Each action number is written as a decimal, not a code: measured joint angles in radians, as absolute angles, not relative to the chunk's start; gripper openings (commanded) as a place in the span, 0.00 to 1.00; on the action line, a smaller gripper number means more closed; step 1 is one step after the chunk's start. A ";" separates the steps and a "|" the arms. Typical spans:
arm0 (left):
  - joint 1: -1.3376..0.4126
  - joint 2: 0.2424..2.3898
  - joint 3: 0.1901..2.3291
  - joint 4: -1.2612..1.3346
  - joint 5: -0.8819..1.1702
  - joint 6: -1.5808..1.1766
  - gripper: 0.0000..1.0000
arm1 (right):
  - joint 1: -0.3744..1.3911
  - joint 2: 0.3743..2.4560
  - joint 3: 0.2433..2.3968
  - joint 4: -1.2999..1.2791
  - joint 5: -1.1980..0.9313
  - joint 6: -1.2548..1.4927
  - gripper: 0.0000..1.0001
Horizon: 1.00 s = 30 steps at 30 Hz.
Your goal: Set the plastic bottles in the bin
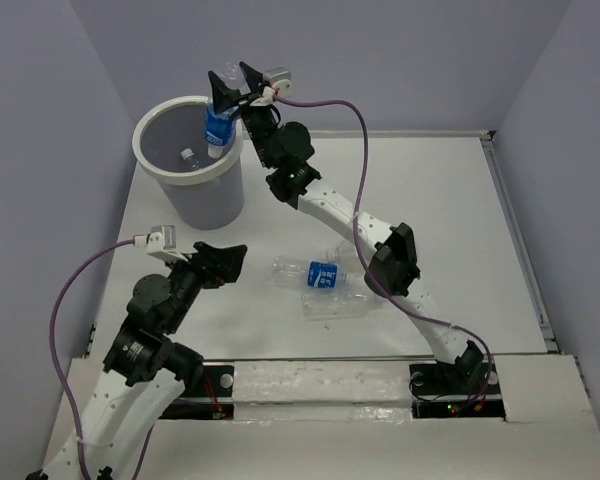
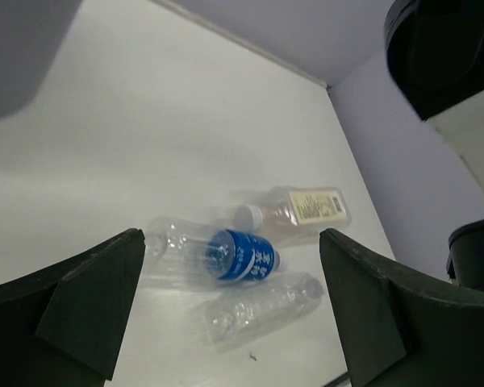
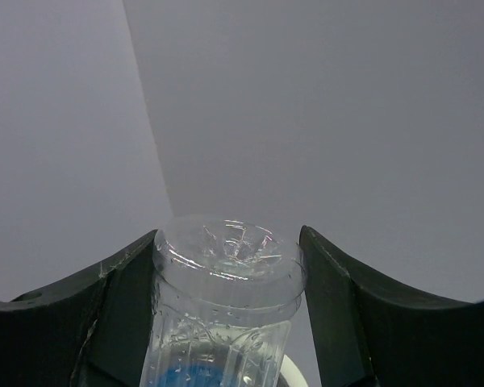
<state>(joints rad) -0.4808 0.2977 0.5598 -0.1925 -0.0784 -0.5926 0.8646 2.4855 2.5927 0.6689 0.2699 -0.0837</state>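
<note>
Right gripper is clamping held blue-labelled bottle, fingers pressing both sides. Bottle is hanging upright over bin, by right part of rim. Left gripper is hovering wide open, holding nothing, pointing at three bottles lying close together on table: second blue-labelled bottle, plain bottle, beige-labelled bottle.

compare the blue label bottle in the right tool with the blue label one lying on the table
The held bottle hangs roughly upright over the bin; the table bottle lies on its side. The held bottle is clamped in the right tool; the table bottle is gripped by nothing. Both are clear plastic bottles with blue labels.
</note>
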 measured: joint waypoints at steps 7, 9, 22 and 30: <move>-0.482 0.366 0.358 -0.151 0.081 -0.770 0.99 | 0.833 2.492 2.477 0.708 0.198 -0.044 0.83; -0.482 0.392 0.344 -0.126 0.104 -0.796 0.99 | 0.833 2.481 2.446 0.683 0.174 -0.044 0.89; -0.537 0.562 0.320 0.020 0.112 -0.822 0.99 | 0.833 2.156 2.049 0.494 0.086 -0.058 0.82; -0.613 0.754 0.493 -0.005 0.041 -0.693 0.99 | 0.785 1.510 1.334 0.345 0.047 0.057 0.78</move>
